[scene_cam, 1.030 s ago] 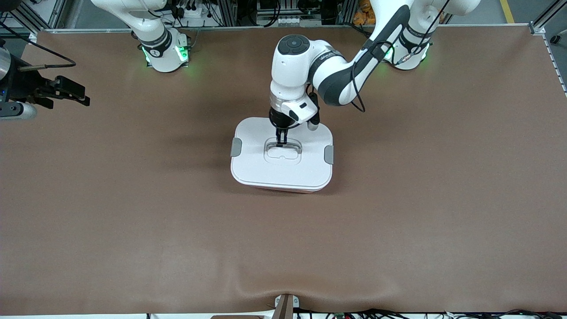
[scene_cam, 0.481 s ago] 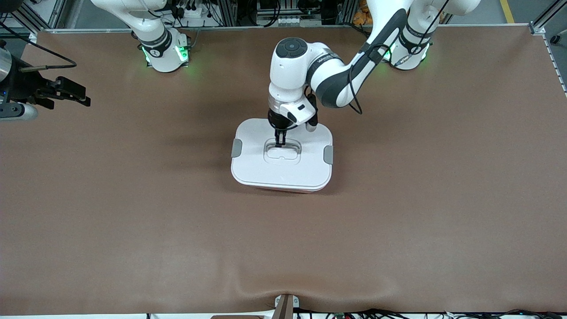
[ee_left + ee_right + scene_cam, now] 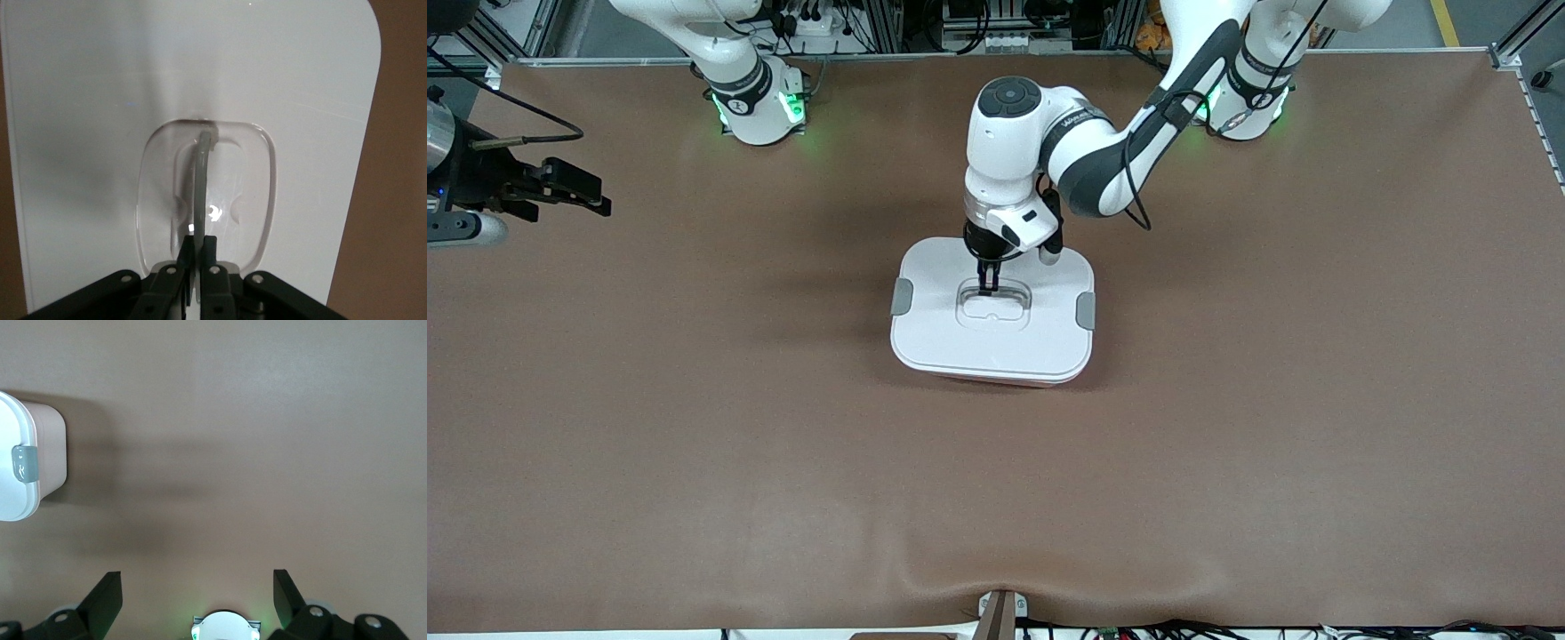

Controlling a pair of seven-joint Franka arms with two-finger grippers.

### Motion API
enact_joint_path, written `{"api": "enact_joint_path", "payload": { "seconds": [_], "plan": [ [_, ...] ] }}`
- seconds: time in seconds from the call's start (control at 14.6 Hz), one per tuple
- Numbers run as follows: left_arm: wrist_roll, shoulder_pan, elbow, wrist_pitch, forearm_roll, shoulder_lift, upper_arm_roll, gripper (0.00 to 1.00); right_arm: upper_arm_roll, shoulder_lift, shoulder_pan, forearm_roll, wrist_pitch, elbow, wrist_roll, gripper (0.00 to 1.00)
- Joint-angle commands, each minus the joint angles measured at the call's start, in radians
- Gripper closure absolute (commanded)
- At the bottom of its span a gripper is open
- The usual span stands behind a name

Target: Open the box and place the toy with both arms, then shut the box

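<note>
The right gripper (image 3: 574, 188) hangs over the table's edge at the right arm's end, up toward the corner on the robots' side, with its fingers (image 3: 103, 603) spread wide apart and nothing between them; that arm waits there. From its wrist view, the brown table (image 3: 253, 440) fills the scene, with one end of the box (image 3: 40, 463) showing its pale pink tub, white lid rim and a grey clip (image 3: 24, 463).

The box (image 3: 925, 329) sits at the middle of the table, roughly midway between the two end edges and a little nearer the robots' edge than the front camera's. Its white lid (image 3: 1040, 338) is seated on the tub, with a grey clip at each end (image 3: 902, 296) (image 3: 1086, 310).

The left gripper (image 3: 989, 286) reaches down into the lid's recess (image 3: 247, 193), and its fingers (image 3: 212, 257) are pressed together on the clear handle (image 3: 201, 180), which stands up between them.

The toy is not visible in any view.
</note>
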State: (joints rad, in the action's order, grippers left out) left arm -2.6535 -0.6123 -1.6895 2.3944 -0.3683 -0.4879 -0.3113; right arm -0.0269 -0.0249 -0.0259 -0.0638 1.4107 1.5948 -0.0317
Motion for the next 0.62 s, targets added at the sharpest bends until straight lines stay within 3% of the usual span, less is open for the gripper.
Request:
{"api": "enact_joint_path", "payload": {
  "seconds": [0.0,0.55],
  "plan": [
    [-0.025,-0.018,0.025,0.008,-0.014,-0.038,0.001,1.0,-0.016,-0.004,-0.017,-0.014,0.005,0.002,-0.005,0.0],
    [-0.013,-0.017,0.025,0.009,-0.014,-0.04,0.001,1.0,-0.016,-0.004,-0.017,-0.014,0.004,0.002,-0.005,0.0]
  ]
}}
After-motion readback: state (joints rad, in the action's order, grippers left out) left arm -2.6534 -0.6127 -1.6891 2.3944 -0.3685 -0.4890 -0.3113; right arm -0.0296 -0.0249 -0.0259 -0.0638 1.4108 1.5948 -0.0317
